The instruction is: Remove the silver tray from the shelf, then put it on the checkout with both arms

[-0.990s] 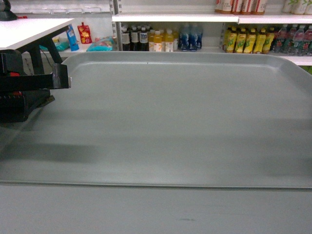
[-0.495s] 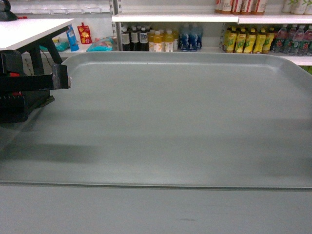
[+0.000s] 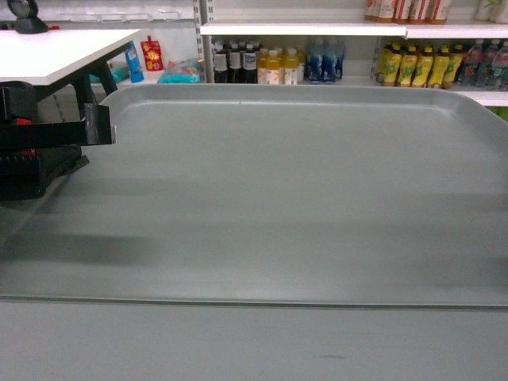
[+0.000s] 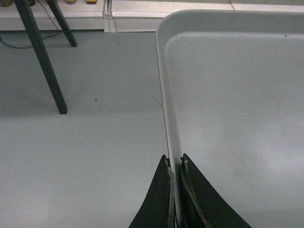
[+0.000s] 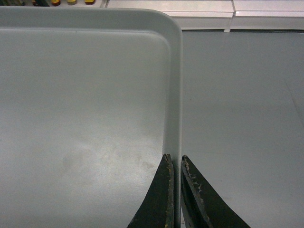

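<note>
Change: background shelf (image 3: 302, 29) and bottles (image 3: 274, 67) have slid right in the head view; the table (image 3: 55, 54) shows more, so the base is turning toward it.
Tray (image 3: 278, 190): off the shelf, carried level in the air, floor (image 4: 80, 133) beneath.
Left gripper (image 4: 174, 164): closed thin on the tray's left rim.
Right gripper (image 5: 174, 161): pinched on the right rim.
Advice: keep both arms level and evenly spaced; raise the tray above the tabletop before setting down.

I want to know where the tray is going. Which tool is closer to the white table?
Left. The left tool pinches the tray rim on the side by the table; the right tool grips the opposite rim.
</note>
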